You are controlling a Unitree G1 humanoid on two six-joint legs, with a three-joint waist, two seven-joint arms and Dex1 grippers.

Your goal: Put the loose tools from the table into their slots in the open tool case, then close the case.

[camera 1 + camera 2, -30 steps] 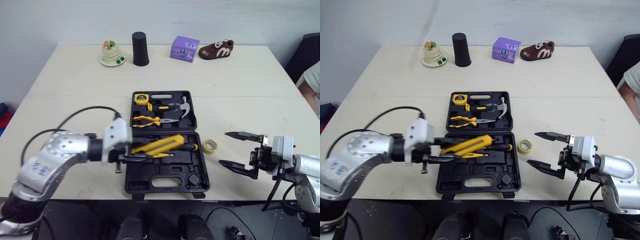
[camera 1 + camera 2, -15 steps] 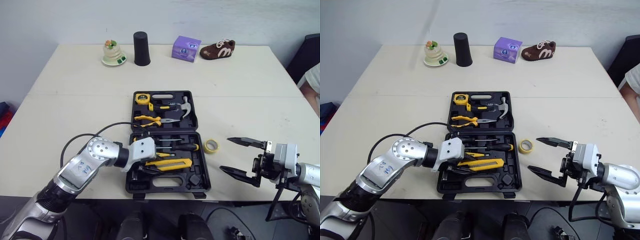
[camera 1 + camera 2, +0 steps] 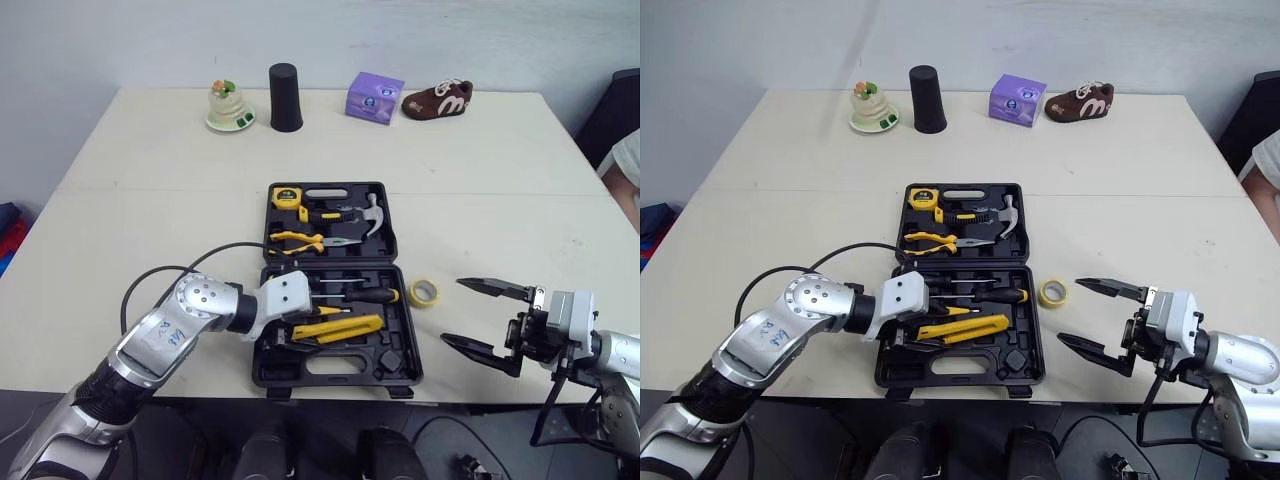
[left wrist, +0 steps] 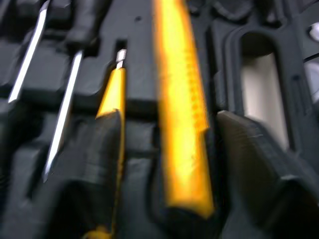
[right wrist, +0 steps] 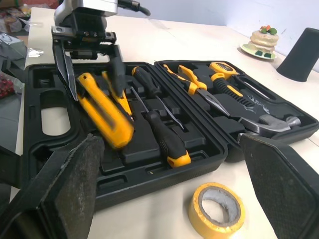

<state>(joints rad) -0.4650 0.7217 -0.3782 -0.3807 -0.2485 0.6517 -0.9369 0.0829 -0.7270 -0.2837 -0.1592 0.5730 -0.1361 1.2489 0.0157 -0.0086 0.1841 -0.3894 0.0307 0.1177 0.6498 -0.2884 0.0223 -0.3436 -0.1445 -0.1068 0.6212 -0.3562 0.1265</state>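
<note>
Tool case (image 3: 335, 376): lies open and flat at the near middle of the table (image 3: 150, 180), lid half to the far side.

Far half: tape measure (image 3: 285, 196), hammer (image 3: 365, 212) and pliers (image 3: 300, 240), each seated in its moulded slot.

Near half: black-handled screwdrivers (image 3: 360, 293) lie along the far edge. The yellow utility knife (image 3: 340, 328) lies just nearer than them, slightly skewed across the tray; whether it sits fully down in its recess cannot be told.

Left gripper (image 4: 168, 119): low over the left side of the near half, fingers spread. One finger (image 4: 102, 144) stands on each side of the knife's handle, with a gap visible along the knife, so the knife is not clamped (the left wrist view is blurred, so light contact on one side cannot be excluded).

Right gripper (image 3: 478, 317): over the table's near right corner, well clear of the case, fingers wide apart and holding nothing.

Tape roll (image 3: 423, 292): yellow, lying flat on the table just beside the right edge of the case, between the case and the right gripper, touching neither.

Far edge of table: black cup (image 3: 285, 98), purple box (image 3: 374, 97), brown shoe (image 3: 437, 100), all well apart from the case
</note>
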